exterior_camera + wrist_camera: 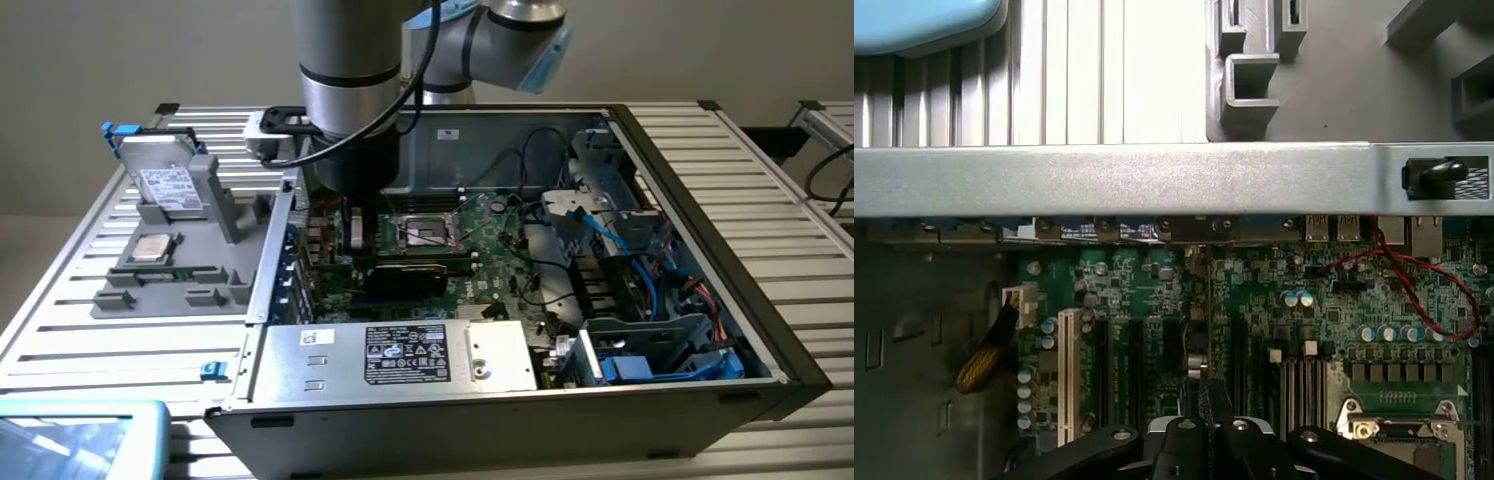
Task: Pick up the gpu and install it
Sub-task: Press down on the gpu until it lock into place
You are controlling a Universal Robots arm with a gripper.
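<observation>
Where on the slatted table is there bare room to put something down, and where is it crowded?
Bare slats lie on the silver slatted table at the exterior view's right of the open black computer case, and in front of the grey holder tray. Inside the case, cables and boards crowd everything.

An open computer case is seen lying on a slatted metal counter, with its green motherboard, an empty CPU socket, blue cables and a labelled power supply exposed inside. On the exterior view's left, a grey parts holder is set beside the case, carrying a labelled silver drive and a processor chip. In the wrist view, a white expansion slot, black slots and a red wire are shown on the board.
</observation>
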